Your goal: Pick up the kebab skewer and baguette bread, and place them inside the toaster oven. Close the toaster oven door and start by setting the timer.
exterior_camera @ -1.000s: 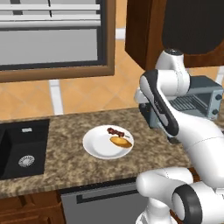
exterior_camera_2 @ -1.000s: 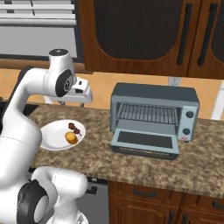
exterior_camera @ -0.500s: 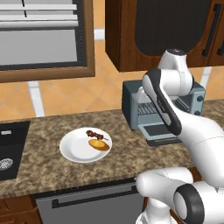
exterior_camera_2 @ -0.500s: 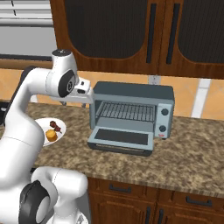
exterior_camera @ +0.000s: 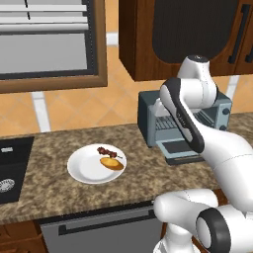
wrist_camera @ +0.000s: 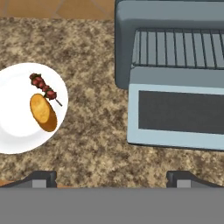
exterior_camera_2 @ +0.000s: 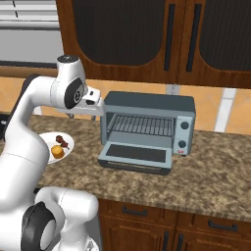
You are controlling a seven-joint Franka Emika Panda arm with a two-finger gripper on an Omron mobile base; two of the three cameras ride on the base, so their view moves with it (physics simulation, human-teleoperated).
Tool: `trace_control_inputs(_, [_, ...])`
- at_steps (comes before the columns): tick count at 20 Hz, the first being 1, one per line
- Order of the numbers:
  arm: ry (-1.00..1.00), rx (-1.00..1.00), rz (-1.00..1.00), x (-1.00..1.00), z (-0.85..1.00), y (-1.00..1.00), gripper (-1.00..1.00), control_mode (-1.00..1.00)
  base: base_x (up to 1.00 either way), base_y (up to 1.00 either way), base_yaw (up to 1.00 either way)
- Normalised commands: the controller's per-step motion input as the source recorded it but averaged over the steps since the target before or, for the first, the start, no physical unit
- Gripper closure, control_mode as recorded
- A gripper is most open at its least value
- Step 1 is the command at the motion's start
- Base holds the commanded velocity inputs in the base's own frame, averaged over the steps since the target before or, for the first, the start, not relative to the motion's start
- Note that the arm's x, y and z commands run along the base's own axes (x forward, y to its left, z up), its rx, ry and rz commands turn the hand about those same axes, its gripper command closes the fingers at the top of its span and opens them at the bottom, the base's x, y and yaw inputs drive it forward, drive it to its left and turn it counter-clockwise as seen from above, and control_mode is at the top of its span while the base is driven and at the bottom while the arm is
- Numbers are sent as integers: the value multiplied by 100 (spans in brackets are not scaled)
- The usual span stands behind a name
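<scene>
A white plate (wrist_camera: 26,109) on the granite counter holds the kebab skewer (wrist_camera: 43,89), a thin stick with dark red chunks, and next to it the golden baguette bread (wrist_camera: 42,112). Both also lie on the plate (exterior_camera: 84,170) in the left base view: kebab skewer (exterior_camera: 109,152), baguette bread (exterior_camera: 111,163). To the right stands the blue-grey toaster oven (exterior_camera_2: 147,105), its door (exterior_camera_2: 136,156) folded down flat and the wire rack (wrist_camera: 179,48) bare. My gripper (wrist_camera: 113,177) hangs open and holds nothing, above the counter between plate and oven.
A dark sink (exterior_camera: 10,168) lies at the counter's far left. Dark wood cabinets (exterior_camera_2: 147,39) hang over the oven. Two knobs (exterior_camera_2: 184,126) sit on the oven's right side. My arm hides part of the oven in the left base view.
The whole picture slid left between one second ago and half a second ago, so the base drove right; since then it holds still. The gripper stays open and the plate's contents are unmoved.
</scene>
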Motion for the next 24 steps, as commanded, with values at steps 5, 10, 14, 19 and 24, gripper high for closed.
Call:
trace_control_inputs(5, [0,0,0,0,0,0,-100,-100,0,0,0])
trace_control_inputs(10, [0,0,0,0,0,0,-100,-100,0,0,0])
trace_control_inputs(14, [0,0,0,0,0,0,-100,-100,0,0,0])
trace_control_inputs(19, [-4,-4,0,-11,-29,-15,-100,-100,0,0,0])
trace_control_inputs(24, [-37,0,23,-43,-43,-92,-100,-100,0,0,0])
